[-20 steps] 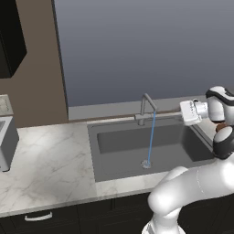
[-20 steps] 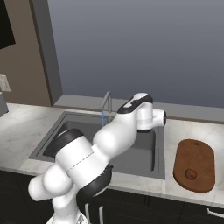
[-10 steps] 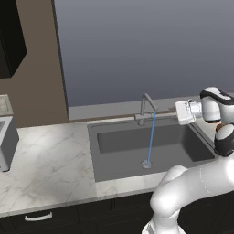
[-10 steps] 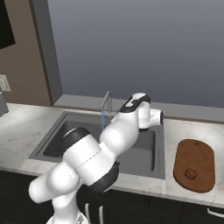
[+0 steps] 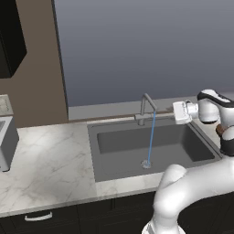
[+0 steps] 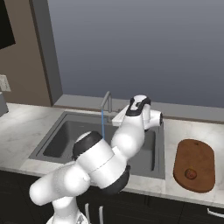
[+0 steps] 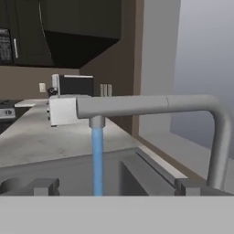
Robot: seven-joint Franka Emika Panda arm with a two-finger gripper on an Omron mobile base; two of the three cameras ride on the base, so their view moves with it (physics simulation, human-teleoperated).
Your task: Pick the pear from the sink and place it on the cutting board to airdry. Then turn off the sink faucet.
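Orange-brown pear (image 6: 190, 173) already rests on the cutting board (image 6: 194, 151), right of the sink (image 6: 65, 135). Water runs from the sink faucet (image 5: 146, 108) as the gripper (image 5: 181, 112), finger spacing indiscernible, nears; pushing the lever comes next.

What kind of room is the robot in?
It looks like a kitchen. There is a sink with a faucet running water, a marble-look counter, and a wooden cutting board with a pear on it.

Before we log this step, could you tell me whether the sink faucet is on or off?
On. A blue stream runs from the sink faucet spout into the sink.
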